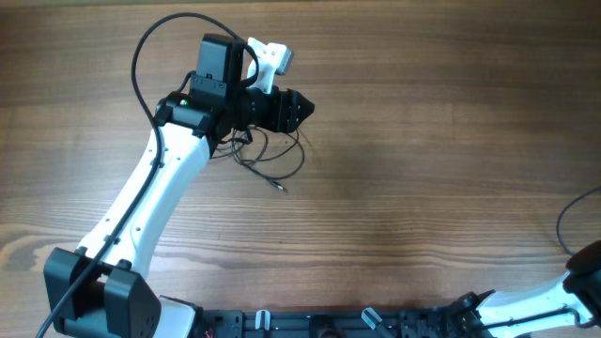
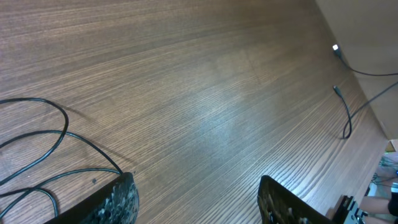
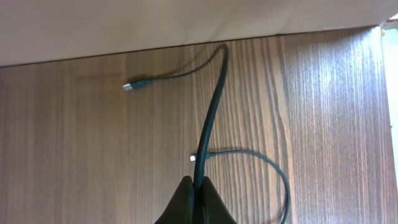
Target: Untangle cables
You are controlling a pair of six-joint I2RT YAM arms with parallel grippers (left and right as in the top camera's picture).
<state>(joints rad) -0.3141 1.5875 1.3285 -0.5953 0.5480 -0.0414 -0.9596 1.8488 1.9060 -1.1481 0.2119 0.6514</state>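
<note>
1. Left gripper [image 2: 196, 183] is released. Its fingers [image 2: 121, 199] stand wide apart with bare desk [image 2: 217, 93] between them and nothing held.
2. Seen from above, the left gripper [image 1: 302, 106] hangs over the upper left part of the desk [image 1: 423, 141], pointing right. A white camera [image 1: 272, 58] sits at its wrist.
3. A tangle [image 1: 272, 158] of thin black cables lies on the desk just under that gripper, with several loops overlapping. One plug [image 1: 280, 189] sticks out at the near side of the heap.
4. In the left wrist view, loops of the tangle [image 2: 65, 121] lie off to the left of the fingers. One strand runs up to the left finger; cannot tell whether it touches.
5. A far cable [image 2: 345, 121] lies near the desk's edge, well apart from the tangle.
6. Right gripper [image 3: 196, 190] is clenched on a cable [image 3: 208, 124], fingers pressed together with the cord pinched at the tips.
7. That cable runs away from the gripper, bends left near the pale wall [image 3: 155, 25], and stops in an end plug [image 3: 127, 87] on the desk.
8. A second cable [image 3: 249, 151] meets the held one partway up. Its tip shows just left of the held cable, and its cord curls right into a loop. Over or under, cannot tell.
9. Right arm [image 1: 573, 282] sits at the desk's bottom right corner, well apart from the tangle.
</note>
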